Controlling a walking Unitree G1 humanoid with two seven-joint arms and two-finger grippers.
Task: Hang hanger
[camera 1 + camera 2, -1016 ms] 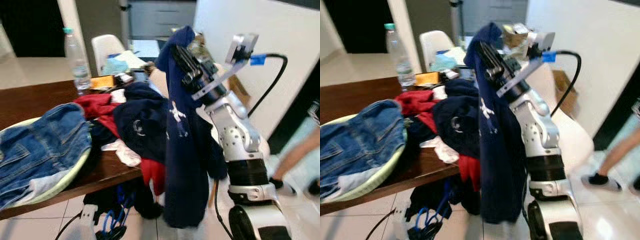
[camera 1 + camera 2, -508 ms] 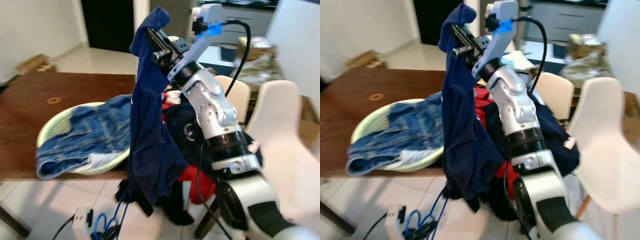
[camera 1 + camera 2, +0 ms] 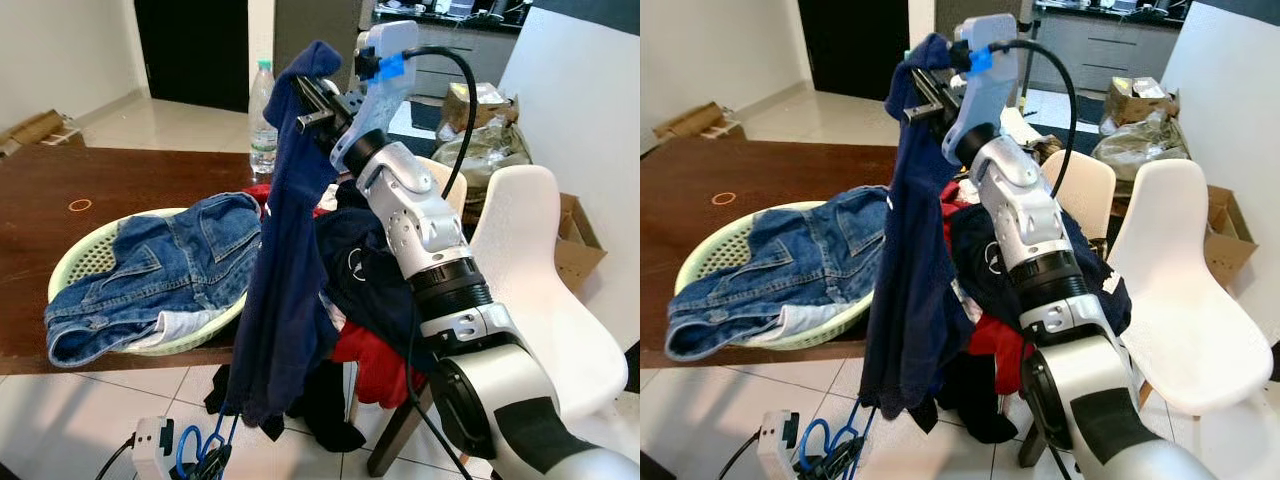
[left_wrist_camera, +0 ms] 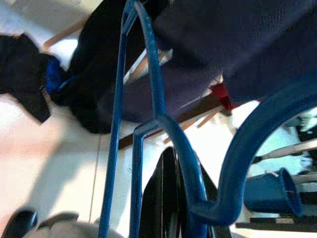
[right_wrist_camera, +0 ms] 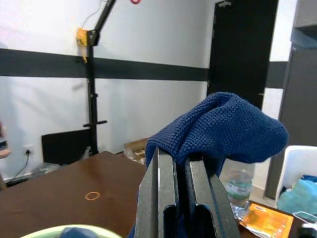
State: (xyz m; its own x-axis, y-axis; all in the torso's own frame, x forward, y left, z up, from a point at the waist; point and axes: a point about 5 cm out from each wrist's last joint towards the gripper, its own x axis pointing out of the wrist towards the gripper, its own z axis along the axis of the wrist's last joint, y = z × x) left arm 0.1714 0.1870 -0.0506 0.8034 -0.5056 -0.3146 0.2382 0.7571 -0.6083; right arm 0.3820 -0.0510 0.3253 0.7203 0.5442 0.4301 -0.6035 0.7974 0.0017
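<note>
The blue hanger (image 4: pixel 148 99) hung low beside the table (image 3: pixel 40 200) in the left gripper (image 4: pixel 171 198), whose black fingers were pressed closed on its bent wire. The right gripper (image 3: pixel 312 100) stood raised above the laundry basket (image 3: pixel 85 262) — fingers (image 5: pixel 161 198) pinched almost together on a navy sweater (image 3: pixel 285 280) that dangled toward the floor.

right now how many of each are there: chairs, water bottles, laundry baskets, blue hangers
white chairs: 3
water bottles: 1
green laundry baskets: 1
blue hangers: 1
total: 6
</note>
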